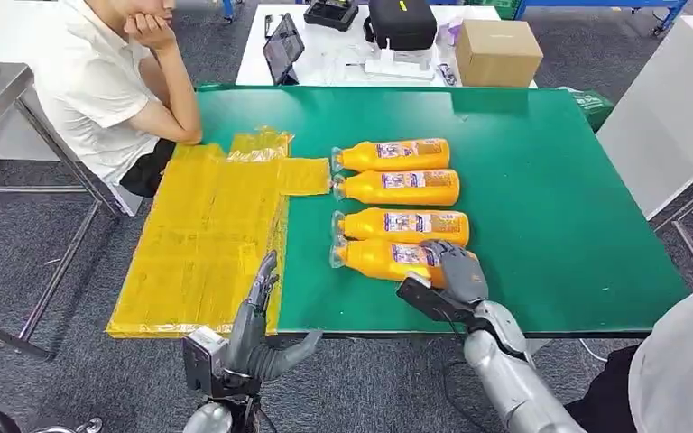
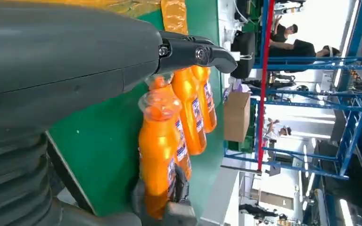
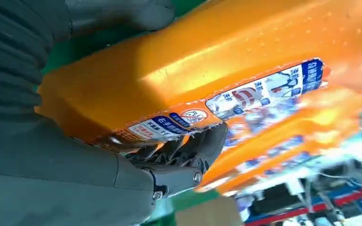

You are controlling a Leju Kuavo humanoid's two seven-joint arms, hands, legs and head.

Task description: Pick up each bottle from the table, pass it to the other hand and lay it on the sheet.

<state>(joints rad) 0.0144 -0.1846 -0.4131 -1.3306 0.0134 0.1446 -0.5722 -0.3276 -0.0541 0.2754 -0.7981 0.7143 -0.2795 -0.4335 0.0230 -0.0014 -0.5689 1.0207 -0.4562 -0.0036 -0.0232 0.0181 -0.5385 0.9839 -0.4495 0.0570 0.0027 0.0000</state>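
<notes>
Several orange bottles lie side by side on the green table [image 1: 550, 198], caps pointing toward the yellow sheet [image 1: 207, 234]. My right hand [image 1: 456, 271] grips the base end of the nearest bottle [image 1: 374, 260], which still lies on the table. In the right wrist view the fingers [image 3: 193, 150] curl under that bottle [image 3: 226, 52], with the thumb on its other side. My left hand [image 1: 257, 334] hovers open at the sheet's near edge, fingers spread and holding nothing. The left wrist view looks past its fingers [image 2: 193, 52] to the nearest bottle [image 2: 158, 150].
A person [image 1: 99, 81] sits at the table's far left corner, elbow on the table by the sheet. Behind the green table, a white table carries a cardboard box [image 1: 498, 51], a tablet [image 1: 282, 47] and a black bag [image 1: 401, 20]. Another person's clothing [image 1: 686, 361] is at bottom right.
</notes>
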